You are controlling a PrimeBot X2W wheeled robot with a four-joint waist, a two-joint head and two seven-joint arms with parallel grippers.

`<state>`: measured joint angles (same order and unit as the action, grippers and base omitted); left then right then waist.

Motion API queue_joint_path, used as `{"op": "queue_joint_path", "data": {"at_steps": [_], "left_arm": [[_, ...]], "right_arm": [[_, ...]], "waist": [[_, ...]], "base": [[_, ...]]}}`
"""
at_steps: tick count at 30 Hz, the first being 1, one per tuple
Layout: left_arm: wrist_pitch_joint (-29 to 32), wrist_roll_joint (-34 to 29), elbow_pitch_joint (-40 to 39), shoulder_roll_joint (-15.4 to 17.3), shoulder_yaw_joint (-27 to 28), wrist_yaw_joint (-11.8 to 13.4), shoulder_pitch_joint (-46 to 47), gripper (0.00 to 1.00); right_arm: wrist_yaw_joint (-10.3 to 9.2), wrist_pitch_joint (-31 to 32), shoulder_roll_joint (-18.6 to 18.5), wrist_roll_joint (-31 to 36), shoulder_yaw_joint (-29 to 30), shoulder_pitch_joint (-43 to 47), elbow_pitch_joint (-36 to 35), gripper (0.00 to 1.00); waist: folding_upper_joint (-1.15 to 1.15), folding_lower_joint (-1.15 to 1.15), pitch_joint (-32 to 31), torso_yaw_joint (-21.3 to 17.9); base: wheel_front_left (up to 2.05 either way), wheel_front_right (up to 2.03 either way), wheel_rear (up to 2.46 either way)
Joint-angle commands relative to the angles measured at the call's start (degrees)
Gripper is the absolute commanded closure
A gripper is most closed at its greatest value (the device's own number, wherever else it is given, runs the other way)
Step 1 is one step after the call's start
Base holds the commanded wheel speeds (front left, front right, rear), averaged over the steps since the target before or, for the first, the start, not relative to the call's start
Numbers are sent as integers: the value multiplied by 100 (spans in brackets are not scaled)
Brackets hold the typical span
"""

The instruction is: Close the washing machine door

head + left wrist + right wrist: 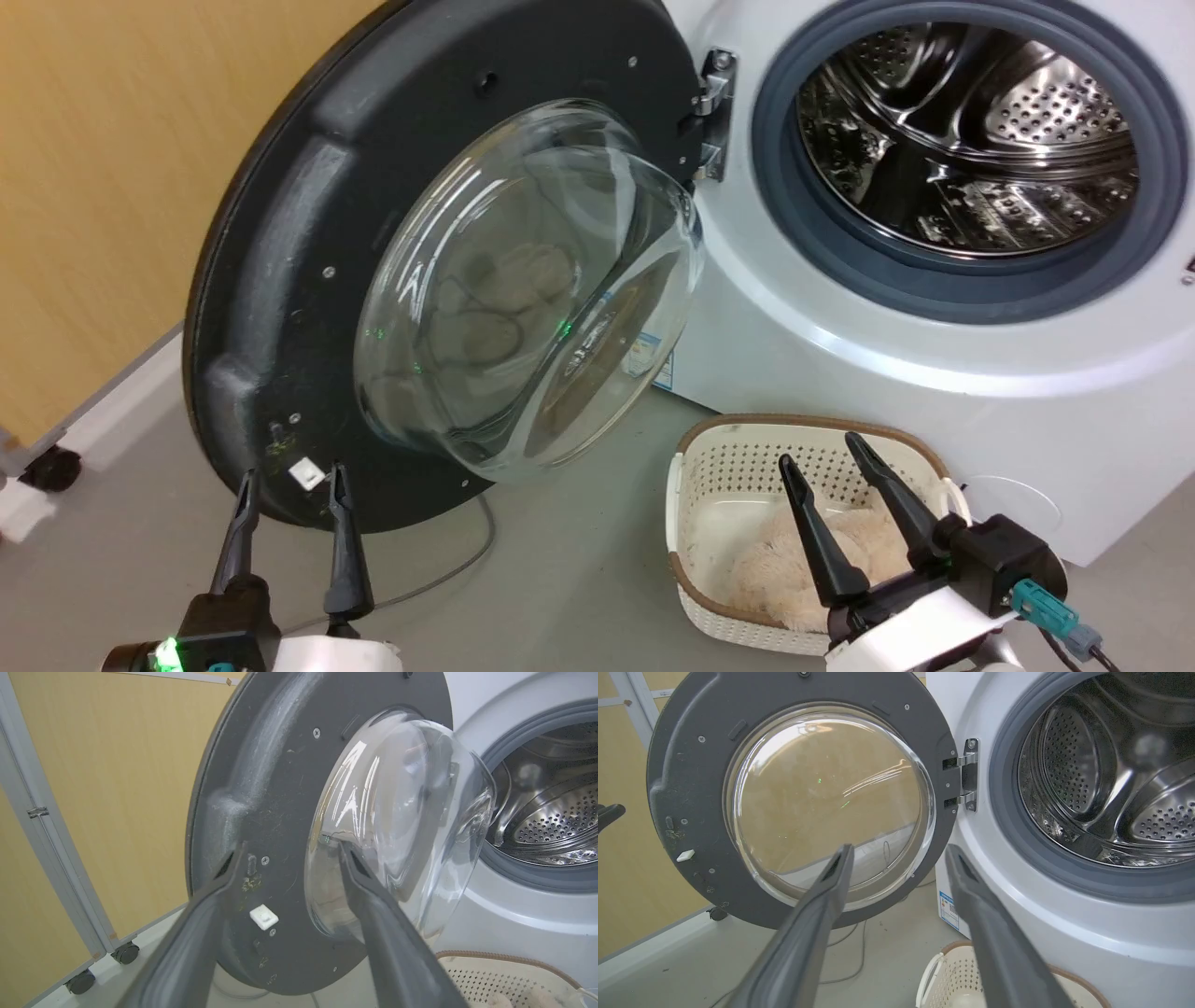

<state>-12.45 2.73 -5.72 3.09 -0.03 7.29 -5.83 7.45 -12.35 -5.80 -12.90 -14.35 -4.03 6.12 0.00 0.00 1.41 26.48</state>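
Note:
The washing machine door (308,233) stands swung wide open to the left on its metal hinge (714,112), its clear glass bowl (532,289) bulging toward me. The white washing machine (840,373) shows its grey gasket and steel drum (971,140). My left gripper (291,474) is open, fingertips just short of the door's lower rim near a small white latch piece (264,917); in its wrist view the door (280,788) fills the middle. My right gripper (822,448) is open above the basket, holding nothing. The right wrist view faces the door (691,788), hinge and drum (1101,779).
A cream perforated basket (709,467) with a fluffy beige item (784,560) inside sits on the grey floor in front of the machine. A grey cable (448,569) lies on the floor below the door. A yellow panel wall on castors (93,187) stands close behind the door.

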Motion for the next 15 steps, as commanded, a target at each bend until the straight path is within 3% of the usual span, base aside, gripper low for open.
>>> {"op": "queue_joint_path", "data": {"at_steps": [1,15], "left_arm": [[-53,21,-32,1,10,42,-65,0],[-233,106,-178,-10,27,139,-172,0]], "right_arm": [[3,-63,-40,-77,-42,-79,27,0],[3,-243,-101,-269,-277,-141,128,0]], "waist": [[0,0,4,34],[0,0,33,412]], "base": [[0,0,0],[0,0,0]]}}
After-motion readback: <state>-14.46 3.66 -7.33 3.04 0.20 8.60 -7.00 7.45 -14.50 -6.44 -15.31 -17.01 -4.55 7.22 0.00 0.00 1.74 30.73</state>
